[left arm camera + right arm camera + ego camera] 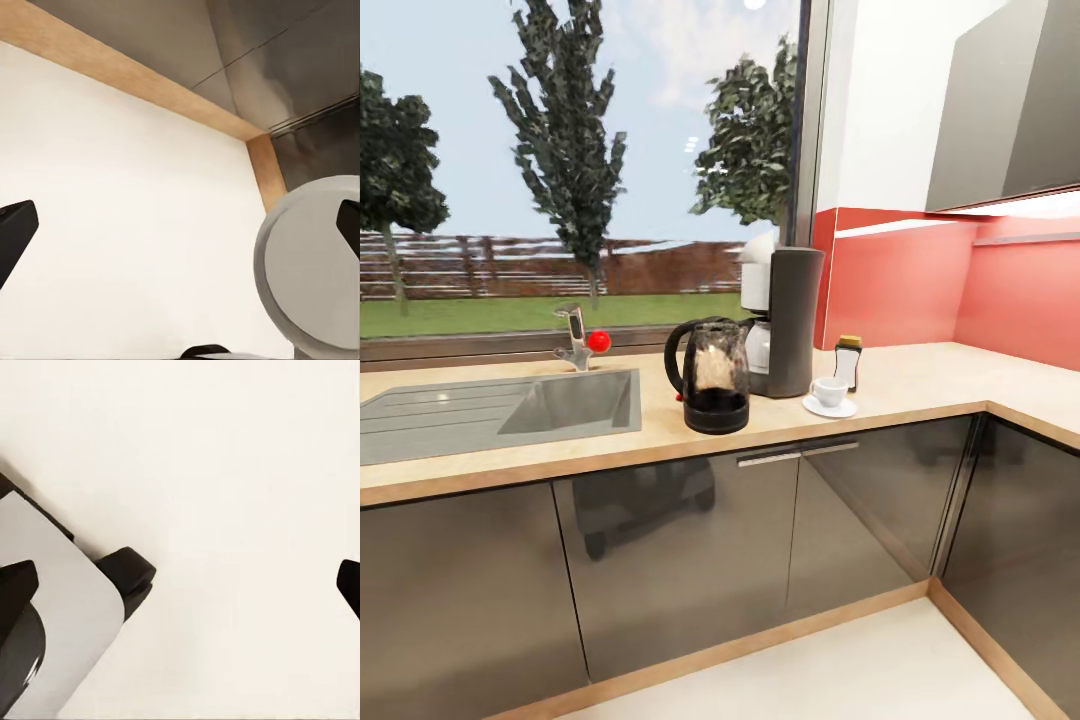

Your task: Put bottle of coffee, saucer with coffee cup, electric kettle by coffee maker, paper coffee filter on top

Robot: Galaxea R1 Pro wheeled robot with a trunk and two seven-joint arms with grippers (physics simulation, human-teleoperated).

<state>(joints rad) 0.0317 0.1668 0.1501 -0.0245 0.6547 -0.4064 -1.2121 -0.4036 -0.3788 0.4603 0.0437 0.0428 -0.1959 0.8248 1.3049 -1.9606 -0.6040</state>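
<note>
Head camera first: I see the kettle (714, 378) just beside the coffee maker (785, 320) on the bench (920, 385), with the cup (828, 391) on its saucer (830, 407) and the coffee bottle (848, 361) nearby. On each wrist camera, my left tool (180, 229) and right tool (184, 585) are spread wide over floor, holding nothing.

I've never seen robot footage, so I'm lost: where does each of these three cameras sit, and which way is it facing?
Head view: up on the head, facing the kitchen countertop with the coffee maker and electric kettle.
Left wrist view: by the left gripper, facing floor and cabinet base; dark fingertips, grey robot part.
Right wrist view: by the right gripper, facing floor; fingertips, robot base.
Both wrist views share the pale floor.
</note>
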